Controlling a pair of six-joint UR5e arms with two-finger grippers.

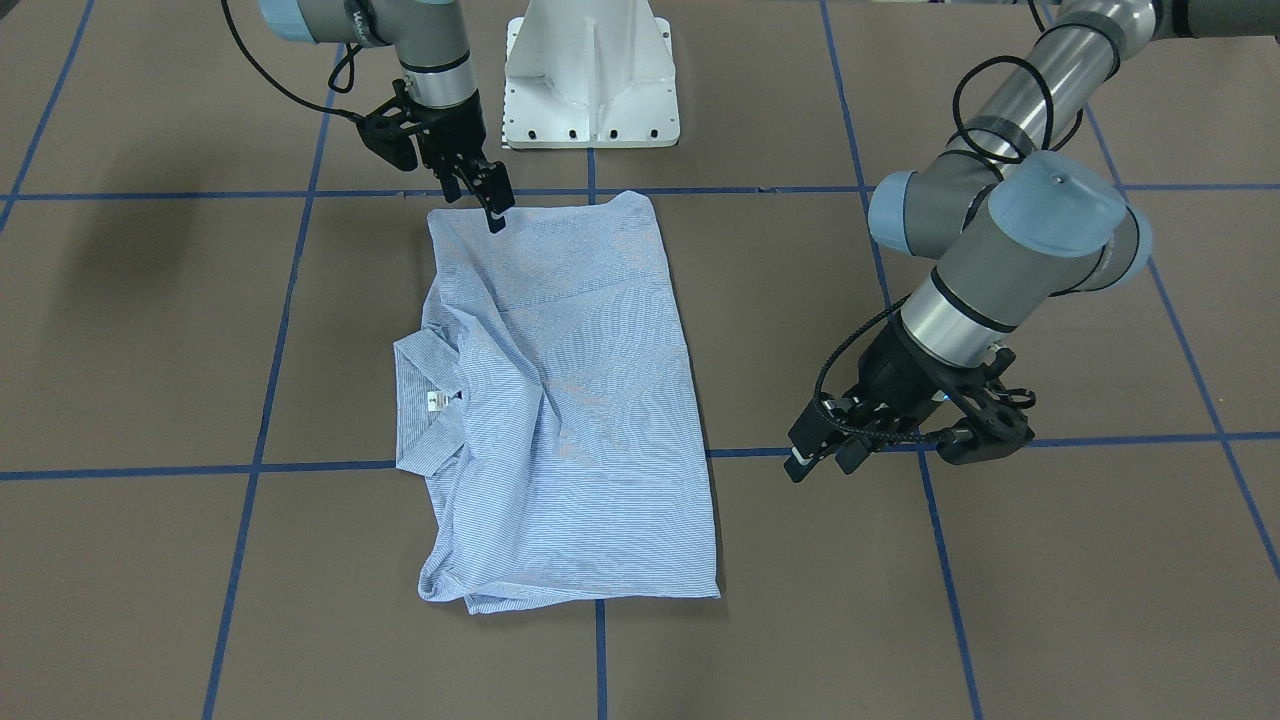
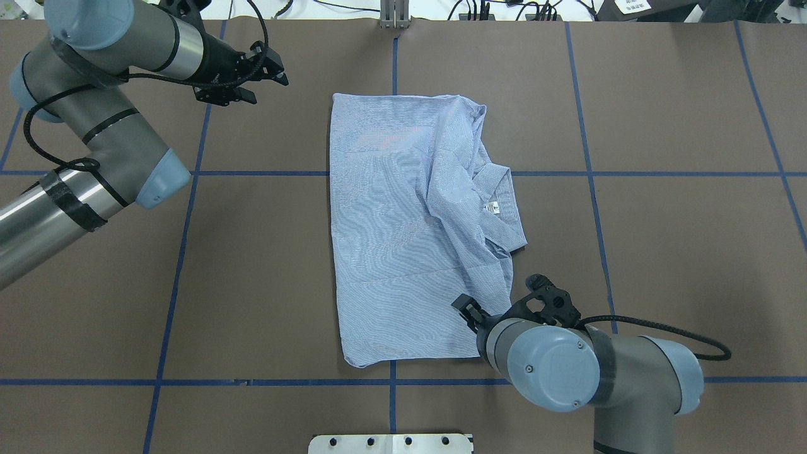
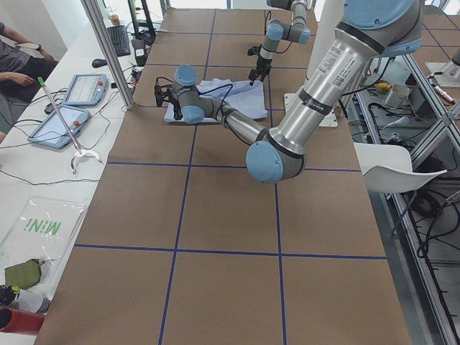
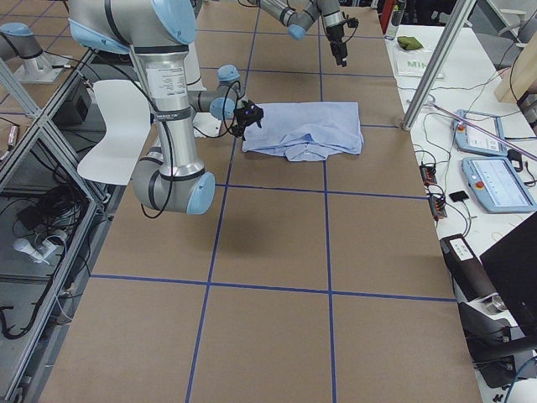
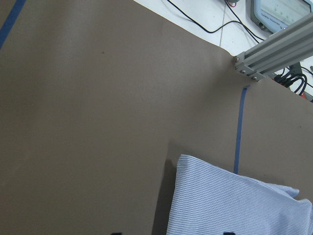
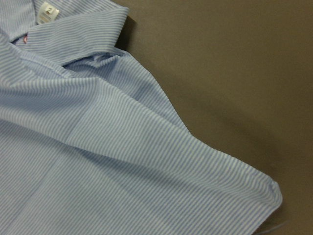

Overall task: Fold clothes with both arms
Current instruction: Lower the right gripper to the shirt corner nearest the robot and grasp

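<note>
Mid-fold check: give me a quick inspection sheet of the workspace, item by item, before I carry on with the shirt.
Surface: brown mat with a blue tape grid, lying flat.
Job's things: striped shirt folded to a rough rectangle, creased; collar and neck label face up.
Clutter: nothing seen.
Grippers: left gripper open, over bare mat beside the shirt; right gripper at the shirt corner near the pedestal, grip unclear.
Cables: black cables loop along both arms.
Surroundings: white pedestal; tablets on a side bench.
</note>
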